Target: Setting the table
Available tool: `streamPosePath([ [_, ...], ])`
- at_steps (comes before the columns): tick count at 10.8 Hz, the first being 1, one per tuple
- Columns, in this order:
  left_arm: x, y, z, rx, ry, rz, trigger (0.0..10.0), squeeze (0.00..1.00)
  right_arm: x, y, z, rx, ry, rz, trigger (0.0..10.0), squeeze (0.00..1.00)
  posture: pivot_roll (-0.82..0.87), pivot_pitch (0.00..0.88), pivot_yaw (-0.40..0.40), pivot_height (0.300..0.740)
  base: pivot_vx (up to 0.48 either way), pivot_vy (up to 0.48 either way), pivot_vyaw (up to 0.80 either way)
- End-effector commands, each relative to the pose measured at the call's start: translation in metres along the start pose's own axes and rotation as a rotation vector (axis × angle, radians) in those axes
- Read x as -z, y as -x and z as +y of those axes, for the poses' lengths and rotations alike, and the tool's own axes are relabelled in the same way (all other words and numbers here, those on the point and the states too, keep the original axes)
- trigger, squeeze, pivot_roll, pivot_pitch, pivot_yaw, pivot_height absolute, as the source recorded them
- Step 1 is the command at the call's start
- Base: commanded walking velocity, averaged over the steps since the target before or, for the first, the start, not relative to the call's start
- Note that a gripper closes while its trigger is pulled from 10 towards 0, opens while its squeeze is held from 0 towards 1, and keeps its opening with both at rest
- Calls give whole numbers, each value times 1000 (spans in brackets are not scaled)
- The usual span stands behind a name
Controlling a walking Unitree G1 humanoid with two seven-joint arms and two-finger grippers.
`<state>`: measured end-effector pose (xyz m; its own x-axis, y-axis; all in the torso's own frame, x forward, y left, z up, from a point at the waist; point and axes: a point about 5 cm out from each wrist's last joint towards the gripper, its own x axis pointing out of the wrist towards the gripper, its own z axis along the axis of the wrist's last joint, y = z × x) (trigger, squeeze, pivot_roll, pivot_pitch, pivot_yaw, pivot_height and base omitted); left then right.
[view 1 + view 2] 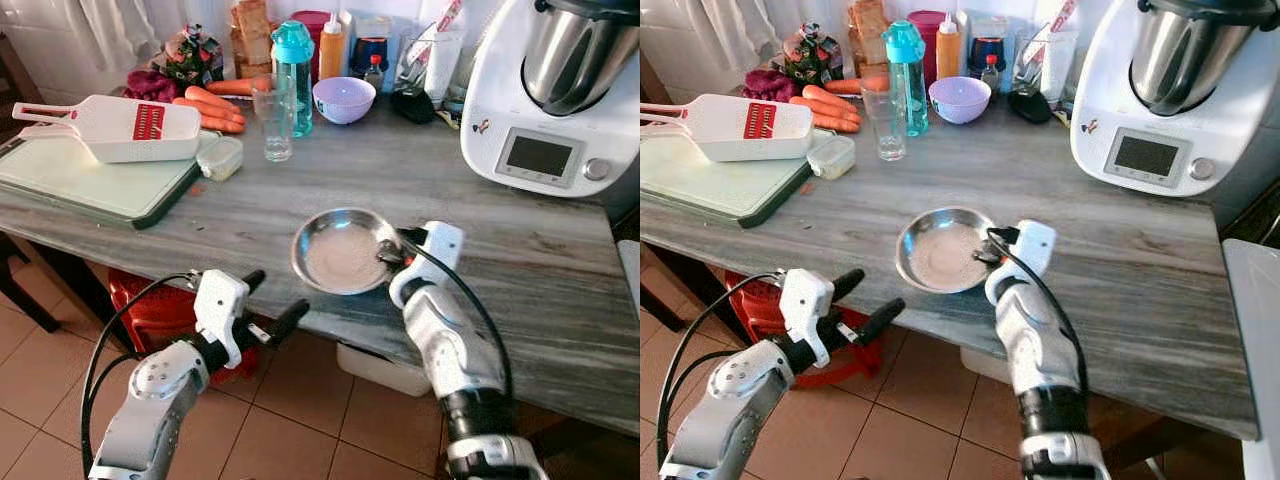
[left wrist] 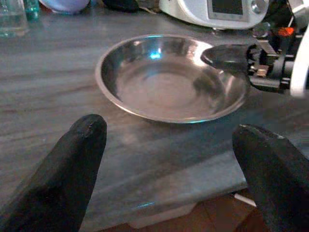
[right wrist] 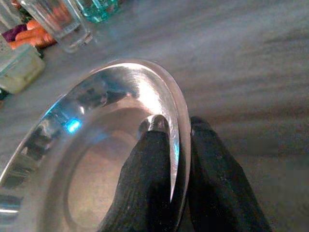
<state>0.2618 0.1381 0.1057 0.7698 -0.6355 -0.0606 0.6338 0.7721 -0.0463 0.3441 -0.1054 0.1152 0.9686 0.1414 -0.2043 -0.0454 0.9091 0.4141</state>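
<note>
A shallow steel bowl point(image 1: 342, 250) is seen lying near the front edge of the grey wood-grain surface point(image 1: 480, 230). Its rim at the 3 o'clock side is pinched by the right claw point(image 1: 392, 250), one black finger point(image 3: 147, 179) being set inside the bowl and the other outside, against the rim. The left claw point(image 1: 272, 305) is held just above the surface edge, at about 7 o'clock from the bowl, with its fingers point(image 2: 65, 169) spread wide and nothing gripped between them. Farther back on the surface, at about 11 o'clock from the bowl, a clear drinking glass point(image 1: 272, 117) is stood just beside a teal water bottle point(image 1: 293, 75), and a lilac bowl point(image 1: 344, 99) is set just beyond them. A white mandoline slicer point(image 1: 120, 127) is laid over a pale green cutting board point(image 1: 85, 180) at 10 o'clock, with carrots point(image 1: 210, 108) behind it. A white kitchen machine point(image 1: 550, 95) is stood at 1 o'clock.
</note>
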Motion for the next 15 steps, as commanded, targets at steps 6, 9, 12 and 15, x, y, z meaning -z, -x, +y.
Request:
streamPosePath([
  [6, 9, 4, 9, -58, -83, 53, 10000, 0, 8, -10, -4, 43, -12, 36, 10000, 1000, 139, 79, -32, 740, 0, 0, 0],
  [9, 9, 0, 10, -75, -80, 45, 10000, 0, 12, -8, -5, 36, 1, 44, 10000, 1000, 130, 75, -34, 740, 0, 0, 0],
  [12, 9, -1, 7, -78, -77, 37, 10000, 0, -8, -7, -6, 32, 75, -70, 10000, 1000, 130, 75, -34, 740, 0, 0, 0],
  [15, -1, -6, 8, -83, -74, -30, 10000, 0, -19, 0, -15, 17, 202, -162, 10000, 1000, 129, 67, -36, 740, 0, 0, 0],
])
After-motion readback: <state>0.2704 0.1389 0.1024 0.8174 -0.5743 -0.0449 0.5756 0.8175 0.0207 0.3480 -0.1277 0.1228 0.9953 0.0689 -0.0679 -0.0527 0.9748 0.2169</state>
